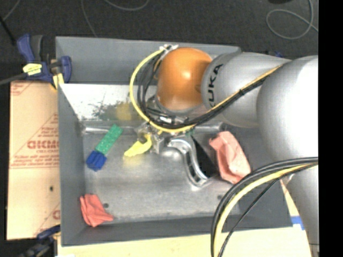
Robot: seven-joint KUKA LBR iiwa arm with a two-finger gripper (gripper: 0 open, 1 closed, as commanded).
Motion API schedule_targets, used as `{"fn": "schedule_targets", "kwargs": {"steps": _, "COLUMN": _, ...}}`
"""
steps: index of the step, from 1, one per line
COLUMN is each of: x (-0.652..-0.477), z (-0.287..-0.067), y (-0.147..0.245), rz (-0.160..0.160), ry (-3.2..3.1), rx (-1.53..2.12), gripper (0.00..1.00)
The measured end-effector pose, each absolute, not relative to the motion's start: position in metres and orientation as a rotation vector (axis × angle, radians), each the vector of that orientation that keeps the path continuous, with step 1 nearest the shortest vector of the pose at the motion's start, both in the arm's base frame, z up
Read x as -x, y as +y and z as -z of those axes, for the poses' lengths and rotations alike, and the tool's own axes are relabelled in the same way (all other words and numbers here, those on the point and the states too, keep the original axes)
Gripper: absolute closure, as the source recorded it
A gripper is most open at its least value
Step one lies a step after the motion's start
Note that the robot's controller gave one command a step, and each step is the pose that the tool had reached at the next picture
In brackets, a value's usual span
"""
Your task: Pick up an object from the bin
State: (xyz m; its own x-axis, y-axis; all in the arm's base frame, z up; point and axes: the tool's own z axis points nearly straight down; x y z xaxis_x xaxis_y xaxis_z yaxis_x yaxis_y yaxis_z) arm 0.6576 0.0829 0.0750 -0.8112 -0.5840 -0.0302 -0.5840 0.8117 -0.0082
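Cloth (95, 210), salmon-red and crumpled soft, slumped in the near-left corner of the grey metal bin (71, 143), where floor meets wall and well apart from everything else. Further right and up, a stubby green stick with a blue cap (105, 145): knobbly along the green part, smoother at the blue end, lying aslant on bare floor. Next, a small yellow piece (136, 149), flat and rather pointed, probably plastic, just left of the gripper (162, 145), perhaps touching it. Nearest thing to the gripper, so judged the likeliest pick, though not seen held. Gripper itself low over the bin's middle, beneath the round, glossy orange wrist cover (179, 79). Jaw state impossible to tell, lost in shadow under the wrist. Just right of that, a shiny curved metal piece (192, 167), hard and slick; unclear whether loose in the bin or part of the robot. Beside it a dark flat thing (203, 155), too shadowed to name. Last, a pink cloth (230, 157), folded and limp, leaning partly against the dark thing, close under the silver arm (257, 90).
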Motion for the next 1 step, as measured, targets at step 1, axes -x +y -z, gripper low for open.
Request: {"fn": "schedule_targets", "kwargs": {"steps": 1, "x": -0.6609, "z": -0.1137, "y": 0.0822, "rz": 0.002, "ry": 2.95, "rx": 0.945, "gripper": 1.0}}
